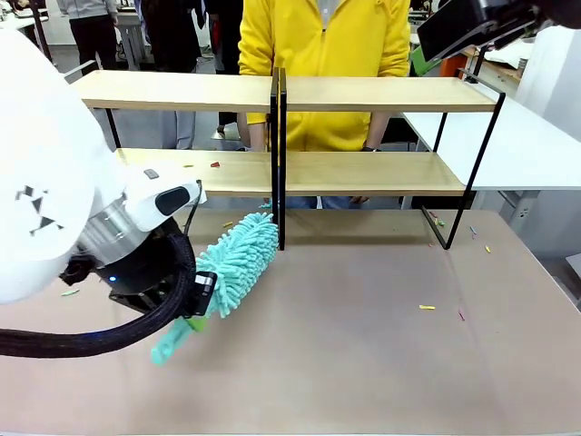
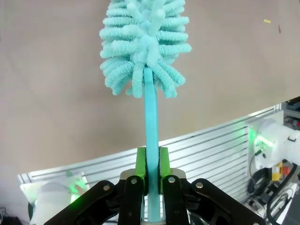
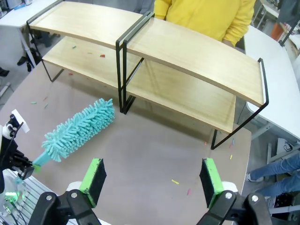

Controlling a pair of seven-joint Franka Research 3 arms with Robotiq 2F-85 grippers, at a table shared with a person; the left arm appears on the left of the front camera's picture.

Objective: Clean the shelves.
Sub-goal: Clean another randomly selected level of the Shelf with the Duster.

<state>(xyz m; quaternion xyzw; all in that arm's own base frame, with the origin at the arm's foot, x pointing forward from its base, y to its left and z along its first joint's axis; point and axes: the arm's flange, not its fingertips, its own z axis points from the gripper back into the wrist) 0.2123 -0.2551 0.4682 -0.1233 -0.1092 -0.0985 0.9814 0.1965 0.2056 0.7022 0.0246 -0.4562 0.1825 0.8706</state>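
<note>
Brown table (image 1: 363, 363) and light wooden two-tier shelves (image 1: 363, 173) carry coloured scraps (image 1: 427, 308); cleaning seems barely begun. Left claw (image 2: 152, 162) grips a teal fluffy duster (image 2: 143, 42); right claw (image 3: 152, 176) gapes open.

All 3 views are brightly and evenly lit by soft overhead light. A faint shadow is cast beneath the light wooden 2-tier shelves (image 1: 363, 173) onto the dull brown table top (image 1: 381, 363). In the right wrist view the boards are bowed by wide-angle distortion. The near white left arm housing (image 1: 36, 136) is washed out and soft. The fluffy turquoise duster (image 2: 143, 42) is rendered sharp.
</note>
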